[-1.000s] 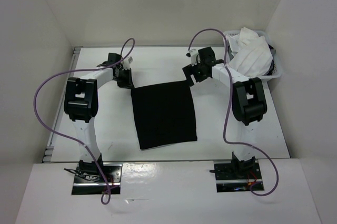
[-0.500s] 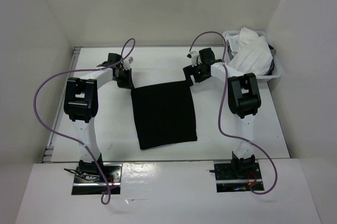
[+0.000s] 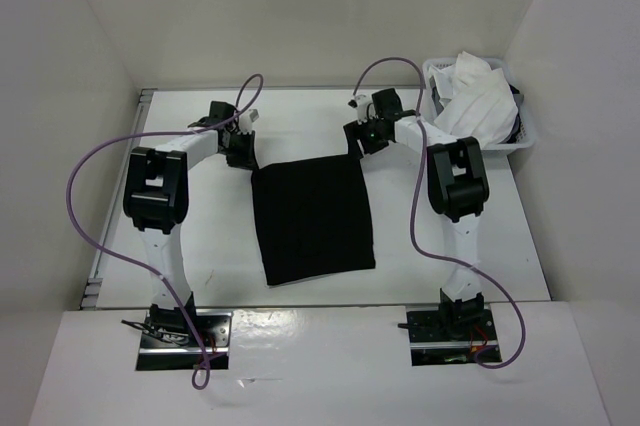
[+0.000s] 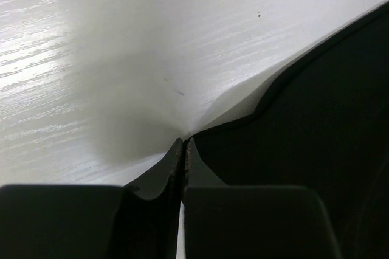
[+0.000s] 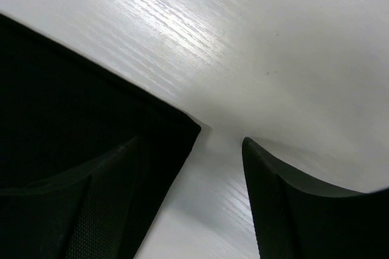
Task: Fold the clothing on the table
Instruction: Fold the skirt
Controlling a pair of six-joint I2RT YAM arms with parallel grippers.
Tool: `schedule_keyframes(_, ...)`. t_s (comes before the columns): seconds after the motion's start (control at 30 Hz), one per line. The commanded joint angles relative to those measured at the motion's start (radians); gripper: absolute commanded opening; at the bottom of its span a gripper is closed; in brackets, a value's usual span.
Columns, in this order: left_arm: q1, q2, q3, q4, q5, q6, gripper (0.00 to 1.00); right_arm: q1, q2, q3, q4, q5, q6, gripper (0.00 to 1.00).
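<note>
The black clothing (image 3: 312, 218) lies flat as a rough rectangle in the middle of the white table (image 3: 300, 116). My left gripper (image 3: 243, 151) is at its far left corner. In the left wrist view the left gripper (image 4: 183, 145) is shut, with the clothing's (image 4: 316, 119) edge drawn up into its tips. My right gripper (image 3: 365, 141) is at the far right corner. In the right wrist view the right gripper (image 5: 191, 141) stands open astride that corner of the clothing (image 5: 73, 101). One finger (image 5: 103, 204) is over the fabric, the other (image 5: 285, 204) over bare table.
A white basket (image 3: 515, 141) holding a white cloth (image 3: 478, 96) stands at the back right, close to the right arm. A metal rail (image 3: 100, 266) runs along the table's left edge. White walls enclose the table at the back and sides.
The left gripper has closed on the clothing's far left corner. The right arm has swung in and lowered its gripper over the far right corner, its jaws narrowing somewhat.
</note>
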Motion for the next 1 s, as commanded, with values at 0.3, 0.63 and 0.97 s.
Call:
schedule_keyframes(0.3,-0.018,-0.010,0.000,-0.071,-0.023,0.026,0.00,0.040,0.045,0.064,-0.075,-0.028,-0.034,0.31)
schedule_keyframes(0.63,-0.018,-0.019,0.012,-0.091,-0.043,0.035,0.00,0.068,0.064,0.073,-0.109,0.018,-0.066,0.00)
schedule_keyframes(0.97,-0.018,0.002,0.196,-0.120,-0.107,0.057,0.00,0.045,0.033,0.114,-0.055,0.151,-0.036,0.00)
